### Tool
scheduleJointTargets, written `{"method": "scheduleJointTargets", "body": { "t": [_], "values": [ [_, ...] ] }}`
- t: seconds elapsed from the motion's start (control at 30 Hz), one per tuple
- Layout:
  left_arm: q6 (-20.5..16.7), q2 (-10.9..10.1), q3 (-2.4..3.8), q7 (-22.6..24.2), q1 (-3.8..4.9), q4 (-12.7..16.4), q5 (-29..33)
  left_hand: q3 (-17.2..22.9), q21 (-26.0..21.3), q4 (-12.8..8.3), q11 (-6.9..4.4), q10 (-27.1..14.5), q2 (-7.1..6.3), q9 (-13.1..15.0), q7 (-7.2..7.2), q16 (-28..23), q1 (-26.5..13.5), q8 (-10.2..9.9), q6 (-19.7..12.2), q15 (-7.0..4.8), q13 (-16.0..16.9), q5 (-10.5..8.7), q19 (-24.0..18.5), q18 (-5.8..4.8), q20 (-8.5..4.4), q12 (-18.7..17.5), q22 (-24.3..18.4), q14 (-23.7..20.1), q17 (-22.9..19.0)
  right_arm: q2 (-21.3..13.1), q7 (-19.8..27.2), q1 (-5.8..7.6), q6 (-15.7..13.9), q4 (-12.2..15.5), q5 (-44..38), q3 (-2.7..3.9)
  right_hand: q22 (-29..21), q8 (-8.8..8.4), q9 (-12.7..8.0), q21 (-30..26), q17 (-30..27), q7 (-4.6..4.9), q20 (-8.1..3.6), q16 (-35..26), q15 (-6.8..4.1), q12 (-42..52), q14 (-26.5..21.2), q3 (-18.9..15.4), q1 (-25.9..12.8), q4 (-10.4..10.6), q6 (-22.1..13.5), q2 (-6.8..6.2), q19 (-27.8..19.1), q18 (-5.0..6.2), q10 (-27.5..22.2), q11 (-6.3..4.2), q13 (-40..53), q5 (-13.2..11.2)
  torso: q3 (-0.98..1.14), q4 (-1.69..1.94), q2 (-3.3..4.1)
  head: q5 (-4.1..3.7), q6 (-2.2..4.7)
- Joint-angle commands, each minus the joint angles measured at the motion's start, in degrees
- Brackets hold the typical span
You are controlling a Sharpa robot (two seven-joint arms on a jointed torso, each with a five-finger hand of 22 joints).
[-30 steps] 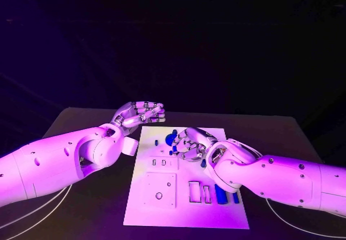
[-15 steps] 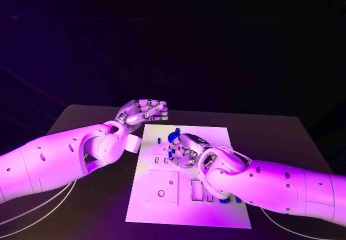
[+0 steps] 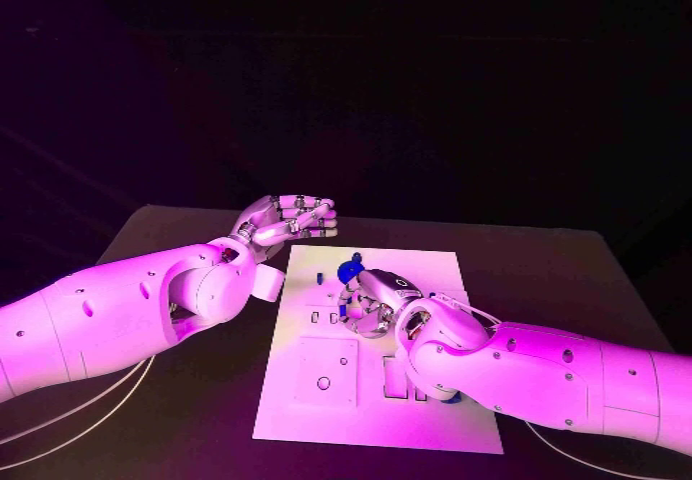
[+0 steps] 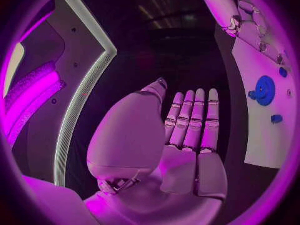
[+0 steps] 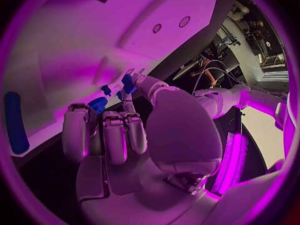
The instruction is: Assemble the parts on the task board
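Observation:
The white task board (image 3: 310,415) lies in the middle of the table. A blue gear (image 3: 351,270) stands near its far end, also seen as the gear (image 4: 265,90) with a small blue part (image 4: 277,118) beside it. My right hand (image 3: 372,302) hovers low over the board just in front of the gear. Its thumb and one finger pinch a small blue part (image 5: 127,83), and the other fingers are curled. Another blue part (image 5: 98,104) sits by the fingertips. My left hand (image 3: 290,219) hangs off the board's far left corner, loosely bent and holding nothing.
A long blue piece (image 5: 15,123) lies on the board near my right forearm, which covers the board's right side. Square and slotted recesses (image 3: 325,372) mark the board's near half. The dark table (image 3: 173,235) surrounds the board, and white cables (image 3: 72,410) trail on the left.
My right hand has slid a little toward the board's left and nearer to me, staying low over it. The left hand has barely moved.

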Motion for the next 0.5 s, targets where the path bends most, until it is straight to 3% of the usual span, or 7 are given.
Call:
{"method": "scheduleJointTargets", "body": {
  "t": [0.03, 0.5],
  "values": [
    [0.09, 0.04, 0.04, 0.40, 0.05, 0.08, 0.17, 0.26, -0.03, -0.05, 0.12, 0.27, -0.13, -0.07, 2.22, -0.25, -0.25, -0.15, -0.25, 0.11, -0.03, -0.28, 0.21, 0.65, 0.03, -0.39, -0.09, -0.24, 0.09, 0.17, -0.40, -0.13, 0.95, -0.24, -2.05, -0.04, 2.67, 0.22, 1.52, -0.13, 14.45, -0.83, -0.47, 0.19, -0.40, -0.11, 5.94, -0.14, -0.76, 0.26, 0.93, 0.06, 0.12, -0.06, 4.44, -0.44, 12.95, 0.15, 0.00, -0.03, 0.00, 0.04, -0.04],
    [0.11, -0.11, 0.04, 0.36, 0.06, 0.08, 0.05, 0.31, -0.03, -0.05, 0.13, 0.28, -0.14, -0.08, 2.24, -0.31, -0.28, -0.15, -0.26, 0.12, -0.02, -0.28, 0.21, 0.65, 0.03, -0.44, -0.11, -0.23, 0.13, 0.67, -0.17, -0.76, 1.54, -0.72, -2.03, -0.22, 2.58, 0.30, 1.61, -0.27, 14.39, -0.89, -0.53, 0.18, -0.47, -0.21, 5.92, -0.30, -1.37, 0.43, 0.89, -0.37, 0.08, -0.03, 4.37, -0.51, 12.86, 0.14, -0.04, 0.04, -0.01, 0.07, -0.35]
  ]
}}
